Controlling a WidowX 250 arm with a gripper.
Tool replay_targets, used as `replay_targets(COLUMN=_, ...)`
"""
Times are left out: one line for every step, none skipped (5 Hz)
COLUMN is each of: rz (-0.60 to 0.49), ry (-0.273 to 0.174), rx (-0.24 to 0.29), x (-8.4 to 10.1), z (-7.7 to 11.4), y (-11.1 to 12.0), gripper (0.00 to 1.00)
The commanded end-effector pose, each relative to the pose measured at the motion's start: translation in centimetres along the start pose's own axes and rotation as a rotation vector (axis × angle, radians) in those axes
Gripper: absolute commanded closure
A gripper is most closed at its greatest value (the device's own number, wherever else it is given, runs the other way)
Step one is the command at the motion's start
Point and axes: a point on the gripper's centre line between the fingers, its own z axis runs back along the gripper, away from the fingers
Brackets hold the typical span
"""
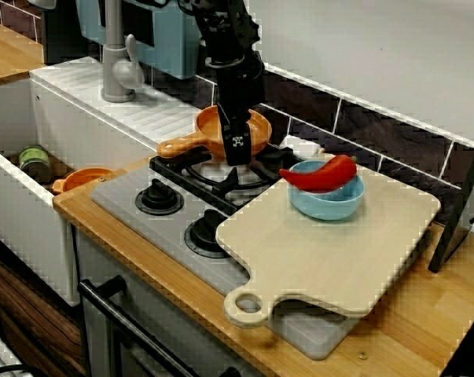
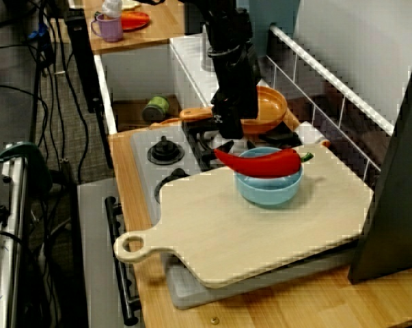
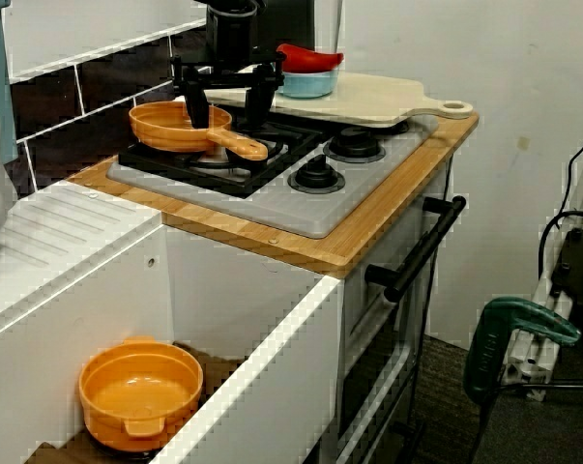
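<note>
From the sink side, the orange bowl (image 3: 141,391) down in the white sink (image 3: 262,358) shows whole. From the front the counter edge cuts most of it off, and a green can (image 1: 34,161) sits clear beside it. The grey tap (image 1: 119,71) loses its top at the frame.

On the back burner of the grey hob (image 3: 272,198) sits the orange pan (image 3: 175,124), its handle angled towards the sink-side front corner. The gripper (image 3: 226,108) stands over the pan's near side with its fingers spread wide, holding nothing. One finger (image 3: 196,101) hangs above the pan's bowl and the other is outside the rim on the board side. Whether either touches the pan, I can't tell. From the front the arm (image 1: 229,47) blocks the pan's middle, and its upper part runs out of the frame.

Further right, the pale cutting board (image 1: 331,251) hides the hob's right half. A blue bowl (image 1: 327,203) on it carries a red chilli (image 1: 319,173) across its rim. A dark slab (image 1: 461,204) at the right edge is cut off.

The worktop (image 1: 425,314) is wood and the wall (image 1: 362,133) is dark tile. Cables (image 2: 28,102) trail over the floor, and a green tool (image 3: 523,324) shows low beside the oven front.
</note>
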Motion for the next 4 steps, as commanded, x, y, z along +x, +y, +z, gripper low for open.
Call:
replay_targets(rz=0.000, ry=0.000, rx=0.000, x=0.00, z=0.00, y=0.00, gripper=0.00)
replay_targets(rz=-0.010, ry=-0.010, rx=-0.008, x=-0.02, z=0.28, y=-0.22, gripper=1.00)
replay_targets(rz=-0.008, ry=-0.002, rx=-0.022, x=-0.06, z=0.56, y=-0.22, gripper=1.00)
replay_targets(rz=0.000, ry=-0.005, rx=-0.036, x=-0.03, z=0.98, y=-0.11, gripper=1.00)
